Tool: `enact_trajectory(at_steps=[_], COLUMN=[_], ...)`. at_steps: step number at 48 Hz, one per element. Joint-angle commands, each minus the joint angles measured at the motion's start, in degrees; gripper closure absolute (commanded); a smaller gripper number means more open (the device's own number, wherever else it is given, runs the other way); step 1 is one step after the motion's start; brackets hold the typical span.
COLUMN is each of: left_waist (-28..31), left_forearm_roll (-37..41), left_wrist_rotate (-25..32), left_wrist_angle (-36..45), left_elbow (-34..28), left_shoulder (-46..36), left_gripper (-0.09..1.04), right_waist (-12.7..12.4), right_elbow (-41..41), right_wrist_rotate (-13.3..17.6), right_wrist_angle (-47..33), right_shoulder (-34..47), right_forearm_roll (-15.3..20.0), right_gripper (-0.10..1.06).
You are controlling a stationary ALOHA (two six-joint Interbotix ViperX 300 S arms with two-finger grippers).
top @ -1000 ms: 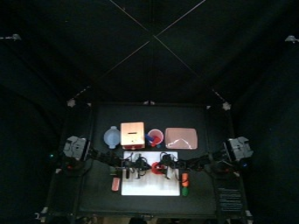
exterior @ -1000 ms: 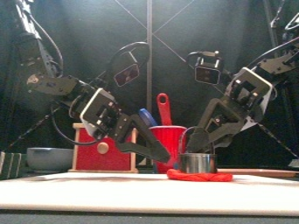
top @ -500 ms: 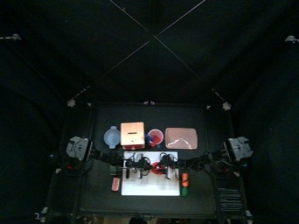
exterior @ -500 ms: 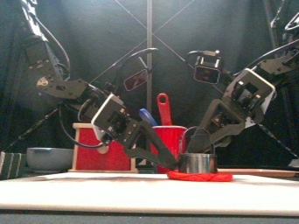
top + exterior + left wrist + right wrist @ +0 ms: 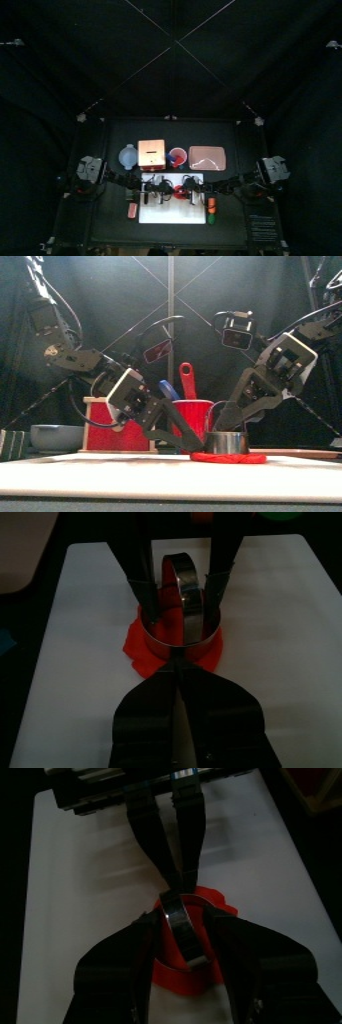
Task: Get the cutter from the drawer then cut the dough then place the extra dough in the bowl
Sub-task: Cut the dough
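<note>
No readable text, labels or numbers.

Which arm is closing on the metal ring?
The right gripper: its jaws stand open around the metal cutter's handle; the left gripper, jaws shut, points at the red dough.

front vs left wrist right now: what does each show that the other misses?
Front only: the bowl, the wooden box and the red cup standing behind the work area. Left wrist only: the cutter seen as an open ring on the dough, with the right gripper open around it, jaws on either side. Both: cutter on dough on the white board.
</note>
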Motion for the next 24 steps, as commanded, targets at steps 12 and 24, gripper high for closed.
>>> enact_trajectory(at_steps=[12, 24], left_waist=[0.2, 0.3], left_forearm_roll=[-0.1, 0.0], left_wrist_rotate=[0.0, 0.0], left_wrist_angle=[-0.2, -0.2], left_elbow=[-0.9, -0.8], left_shoulder=[-0.7, -0.6], left_gripper=[0.46, 0.46], right_waist=[-0.4, -0.9], right_elbow=[-0.5, -0.6], right_wrist_rotate=[0.0, 0.1], right_wrist_angle=[1.2, 3.4], right_shoulder=[-3.3, -4.7], right_forearm_roll=[-1.1, -2.3], right_gripper=[0.38, 0.42])
